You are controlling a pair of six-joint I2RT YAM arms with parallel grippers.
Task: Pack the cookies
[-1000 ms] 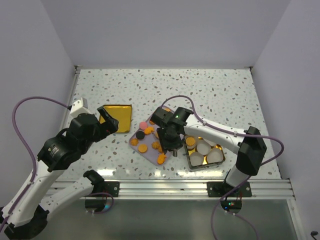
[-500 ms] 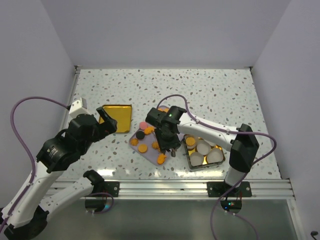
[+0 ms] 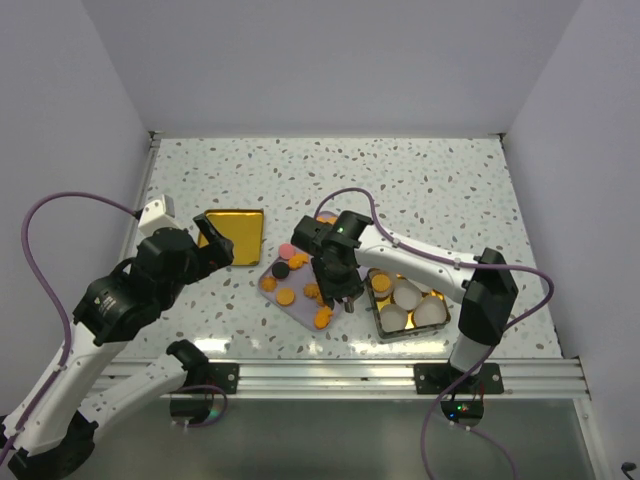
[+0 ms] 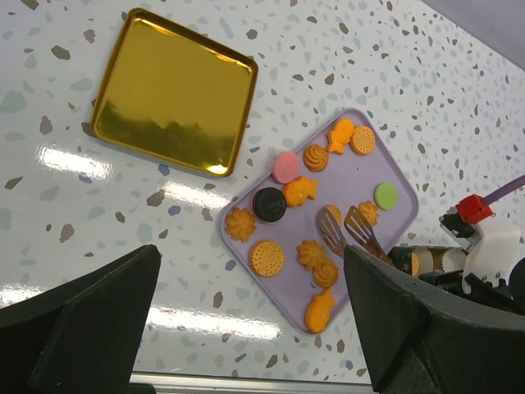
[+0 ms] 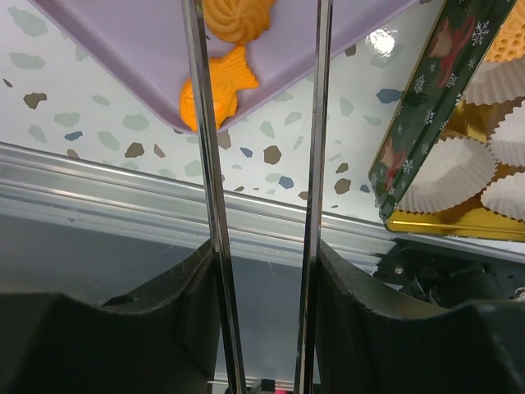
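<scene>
No writing is legible. The cookies (image 4: 314,254), mostly orange, lie on a lilac tray (image 4: 392,230). Left claw (image 4: 246,328) gapes wide; right claw's (image 4: 344,230) blades hang parted, gripping metal tongs.

Cookies (image 4: 267,258) on tray (image 4: 246,205), lid (image 4: 172,92) left, tin (image 3: 385,322) right.

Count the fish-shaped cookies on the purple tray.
3 show. One fish cookie lies at the far edge of the purple tray, another beside the pink one, the third at the near corner. The right arm may hide more.
</scene>
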